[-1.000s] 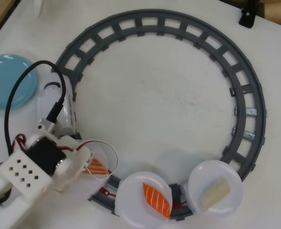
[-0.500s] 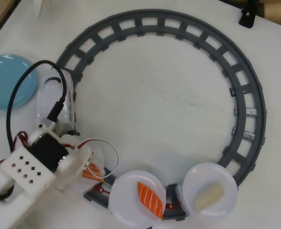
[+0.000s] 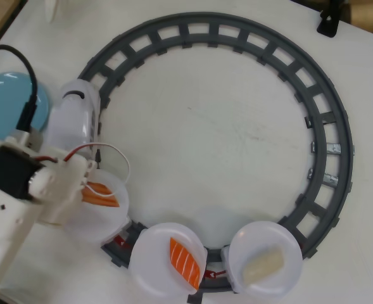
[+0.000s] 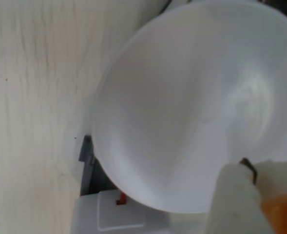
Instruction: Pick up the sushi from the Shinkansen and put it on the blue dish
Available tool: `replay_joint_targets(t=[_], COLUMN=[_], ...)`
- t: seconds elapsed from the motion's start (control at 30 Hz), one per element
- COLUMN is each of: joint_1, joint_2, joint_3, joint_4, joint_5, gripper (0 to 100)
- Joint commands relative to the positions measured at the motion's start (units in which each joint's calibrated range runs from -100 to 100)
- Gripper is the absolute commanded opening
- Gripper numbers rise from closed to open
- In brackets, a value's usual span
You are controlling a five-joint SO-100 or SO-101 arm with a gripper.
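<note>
The white Shinkansen [image 3: 77, 114] stands on the left of the ring track, pulling three plate-topped cars. One salmon sushi [image 3: 102, 194] is at the first white plate [image 3: 110, 221], its left end hidden under my gripper [image 3: 88, 190]. In the wrist view the same plate [image 4: 182, 107] fills the frame, and orange sushi [image 4: 282, 217] sits right against one pale finger [image 4: 236, 200] at the bottom right. I cannot tell whether the jaws grip it. The second sushi [image 3: 185, 261] lies on the middle plate. The blue dish [image 3: 9, 101] is at the far left, partly behind the arm's cable.
The dark grey ring track [image 3: 268, 44] circles the table's middle. A pale cream piece [image 3: 264, 265] lies on the third plate. My white arm covers the lower left corner. A black object [image 3: 328, 22] stands at the top right.
</note>
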Motion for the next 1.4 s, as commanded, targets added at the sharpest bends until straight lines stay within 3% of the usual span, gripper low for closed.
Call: replay_joint_targets(t=[0.0, 0.5, 1.37], joint_1=[-3.49, -15.99, -38.53], joint_2=[-0.19, 1.55, 52.73], joint_3=[-3.55, -8.78, -64.06], joint_4=[0.42, -2.55, 3.65], joint_5=[-0.36, -0.31, -0.36], gripper=[11, 11, 11])
